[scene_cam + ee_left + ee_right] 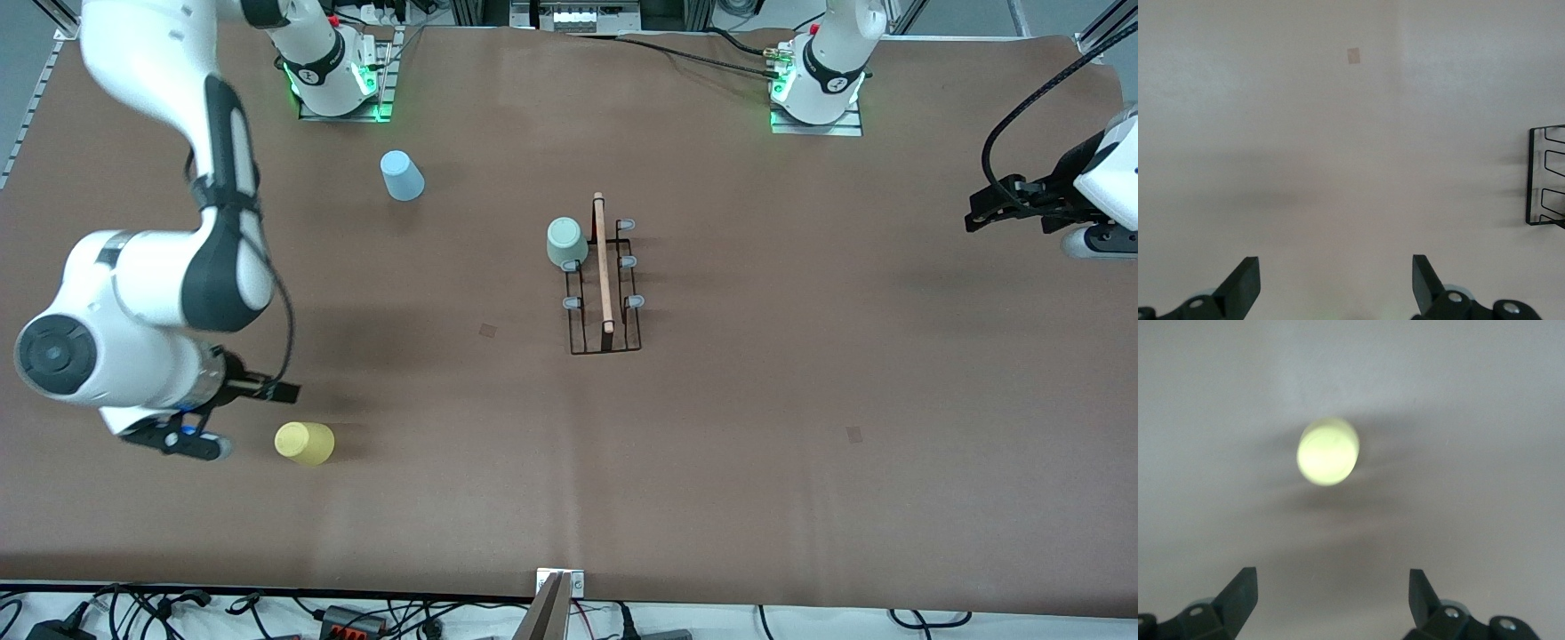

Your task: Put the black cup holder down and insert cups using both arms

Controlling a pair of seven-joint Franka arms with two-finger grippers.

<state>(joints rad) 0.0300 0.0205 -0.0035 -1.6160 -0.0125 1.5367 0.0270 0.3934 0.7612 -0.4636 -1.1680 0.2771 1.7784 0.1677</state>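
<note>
Yellow cup (305, 443) stands upside down, nearest the front camera, toward the right arm's end of the table. Just beside it hovers the right gripper (182, 441), fingers spread apart and empty. It looks light, rigid and smooth, best pinched across its sides. At mid-table the black cup holder (605, 284) carries the pale green cup (565, 243) on a prong; the light blue cup (402, 175) stands farther off. At the table's other end the left gripper (1336, 285) waits, fingers apart
</note>
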